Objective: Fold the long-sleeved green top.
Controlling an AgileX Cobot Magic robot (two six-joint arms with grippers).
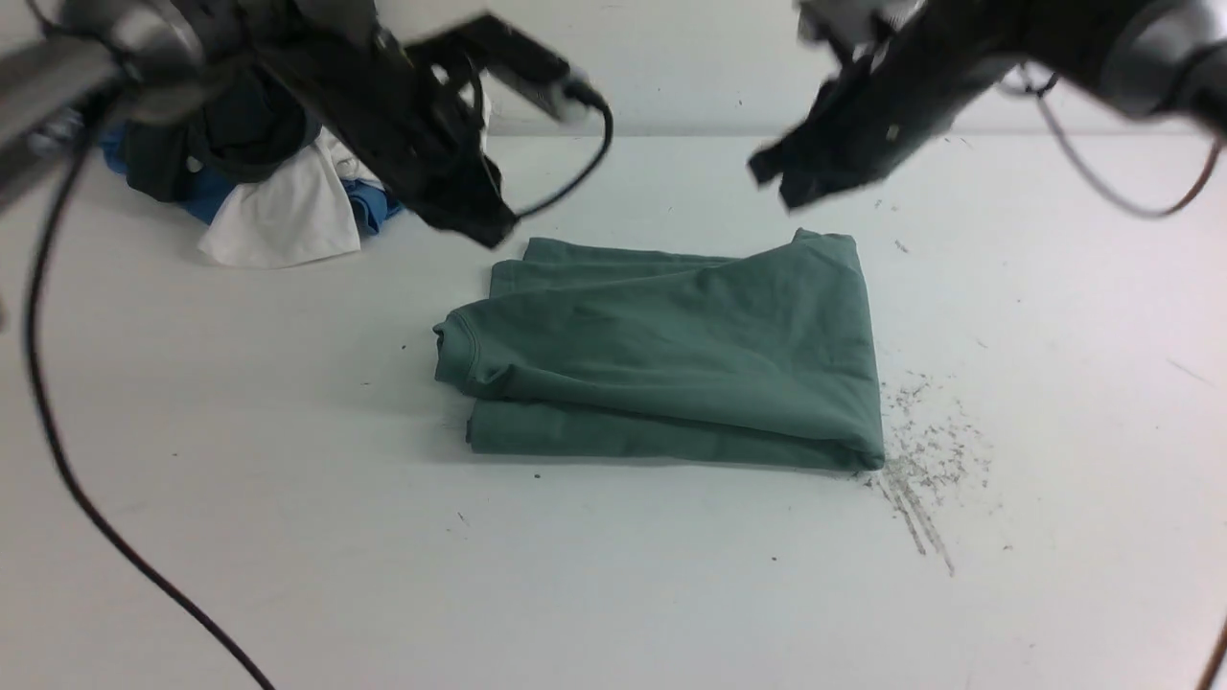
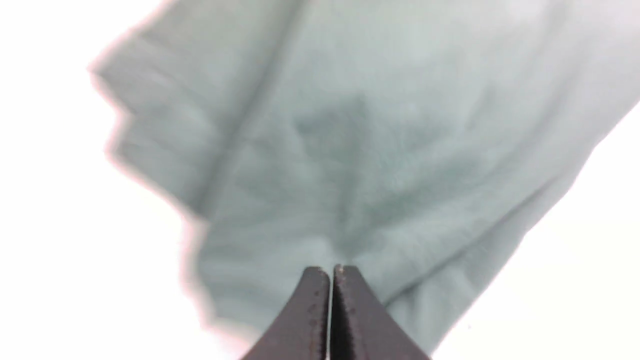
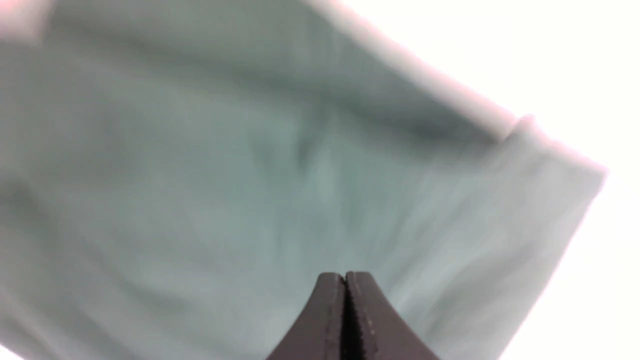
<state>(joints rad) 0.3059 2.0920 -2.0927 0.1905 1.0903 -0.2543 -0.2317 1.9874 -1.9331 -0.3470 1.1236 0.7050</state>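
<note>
The green long-sleeved top [image 1: 671, 355] lies folded into a thick rectangle in the middle of the white table, its ribbed collar at the left edge. My left gripper [image 1: 494, 233] hangs above the top's far left corner, shut and empty. My right gripper [image 1: 778, 184] hangs above the far right corner, also shut with nothing in it. In the left wrist view the shut gripper [image 2: 331, 270] points down at the blurred green top [image 2: 360, 150] below. The right wrist view has the shut gripper [image 3: 345, 275] over the same green top [image 3: 250, 175].
A pile of dark, white and blue garments [image 1: 268, 192] sits at the back left of the table [image 1: 240, 537]. A black cable [image 1: 57, 450] trails across the left side. Dark scuff marks [image 1: 920, 470] lie by the top's front right corner.
</note>
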